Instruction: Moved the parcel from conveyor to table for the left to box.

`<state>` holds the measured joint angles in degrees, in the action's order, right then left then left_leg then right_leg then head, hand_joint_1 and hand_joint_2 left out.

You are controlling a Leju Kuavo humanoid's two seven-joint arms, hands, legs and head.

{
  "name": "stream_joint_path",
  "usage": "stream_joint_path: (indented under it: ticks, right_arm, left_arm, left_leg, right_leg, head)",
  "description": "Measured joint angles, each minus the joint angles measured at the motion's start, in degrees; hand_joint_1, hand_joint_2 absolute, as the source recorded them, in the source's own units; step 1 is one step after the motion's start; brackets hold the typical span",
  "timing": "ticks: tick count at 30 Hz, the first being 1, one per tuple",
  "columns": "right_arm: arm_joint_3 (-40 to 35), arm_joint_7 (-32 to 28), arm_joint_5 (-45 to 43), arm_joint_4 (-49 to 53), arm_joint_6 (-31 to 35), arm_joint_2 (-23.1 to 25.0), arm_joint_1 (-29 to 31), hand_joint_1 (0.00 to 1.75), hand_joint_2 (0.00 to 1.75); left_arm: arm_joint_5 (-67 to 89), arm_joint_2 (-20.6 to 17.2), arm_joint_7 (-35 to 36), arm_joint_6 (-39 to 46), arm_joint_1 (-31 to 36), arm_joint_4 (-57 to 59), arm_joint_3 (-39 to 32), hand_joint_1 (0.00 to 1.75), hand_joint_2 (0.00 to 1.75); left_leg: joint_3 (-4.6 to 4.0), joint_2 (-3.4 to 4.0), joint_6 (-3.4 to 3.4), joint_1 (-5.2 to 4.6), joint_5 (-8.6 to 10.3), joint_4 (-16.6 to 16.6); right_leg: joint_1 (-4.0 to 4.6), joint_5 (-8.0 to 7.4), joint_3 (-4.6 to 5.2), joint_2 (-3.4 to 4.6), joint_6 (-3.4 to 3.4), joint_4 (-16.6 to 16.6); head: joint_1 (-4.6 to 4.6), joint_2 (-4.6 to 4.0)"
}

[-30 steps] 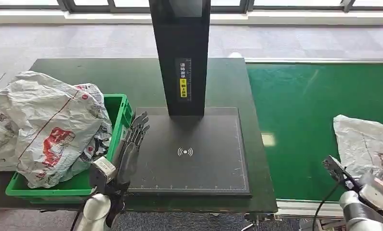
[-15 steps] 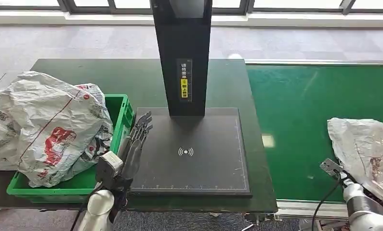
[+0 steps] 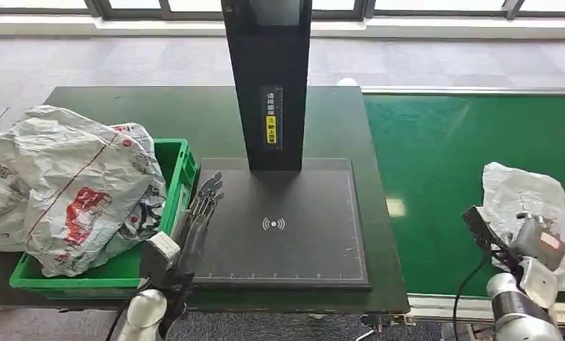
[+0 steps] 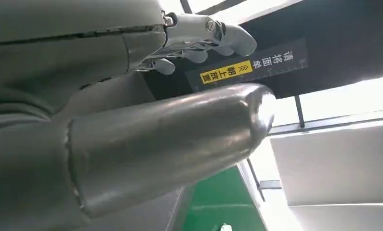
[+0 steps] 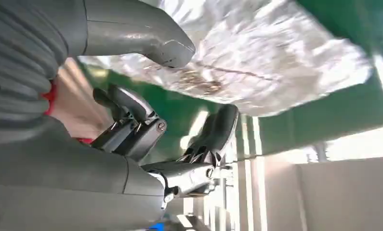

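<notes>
Crumpled white plastic parcel [image 3: 524, 206] on the green conveyor belt [image 3: 443, 156].
Right hand [image 3: 531, 245], fingers apart and empty, rises from its near edge; left hand [image 3: 197, 213] waits outstretched by the scanner.

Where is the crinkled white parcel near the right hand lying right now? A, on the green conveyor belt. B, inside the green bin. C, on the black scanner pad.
A: the parcel lies on the green conveyor belt, by the right hand.
</notes>
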<state>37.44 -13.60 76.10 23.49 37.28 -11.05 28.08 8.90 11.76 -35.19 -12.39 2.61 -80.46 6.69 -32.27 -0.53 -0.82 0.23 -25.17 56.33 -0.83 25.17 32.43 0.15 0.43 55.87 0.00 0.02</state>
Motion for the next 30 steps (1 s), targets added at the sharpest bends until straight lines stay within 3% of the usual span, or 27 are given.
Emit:
stream_joint_path:
  ticks: [5,10,11,17,30]
  right_arm:
    - [-1.1,-8.7,-9.7,8.9,0.4,5.0,-4.0,1.75,1.75]
    - [-5.2,-10.4,-14.1,18.8,-0.9,9.1,-8.2,1.75,1.75]
    - [-5.9,-10.4,-14.6,20.5,-1.4,9.6,-8.9,0.00,1.75]
    - [-9.1,1.0,-11.9,24.2,-3.1,10.6,-10.0,0.00,1.75]
    - [-9.1,12.2,-0.7,13.2,-1.4,3.9,-4.5,0.00,1.75]
  left_arm:
    - [-0.5,0.0,-0.2,0.3,-0.6,-0.5,0.0,0.00,0.00]
    - [-0.5,0.0,-0.4,0.6,-0.7,-1.0,-0.1,0.00,0.00]
    - [-0.5,0.0,-0.5,0.7,-0.8,-1.0,-0.2,0.00,0.00]
    - [-0.5,0.1,0.0,0.7,-0.8,-1.8,-0.2,0.00,0.00]
    - [-0.4,0.2,0.6,0.8,-0.7,-1.9,-0.6,0.00,0.00]
  left_leg:
    - [-0.04,-0.06,0.00,0.01,0.00,0.0]
    - [-0.06,-0.05,0.00,0.00,0.00,0.0]
    - [-0.08,-0.06,0.00,0.00,0.00,0.0]
    - [-0.09,-0.05,0.01,-0.02,0.01,0.0]
    - [-0.10,-0.02,0.02,-0.06,0.02,0.0]
  right_leg:
    - [0.01,0.02,0.04,-0.06,-0.01,0.0]
    - [-0.01,0.03,0.08,-0.05,-0.01,0.0]
    - [-0.01,0.03,0.08,-0.06,-0.01,0.0]
    - [-0.03,0.02,0.12,-0.05,0.00,0.0]
    - [-0.07,-0.01,0.16,-0.01,0.02,0.0]
  head:
    - [0.00,-0.02]
    - [0.00,-0.02]
    - [0.00,-0.02]
    - [0.00,-0.02]
    - [0.00,0.00]
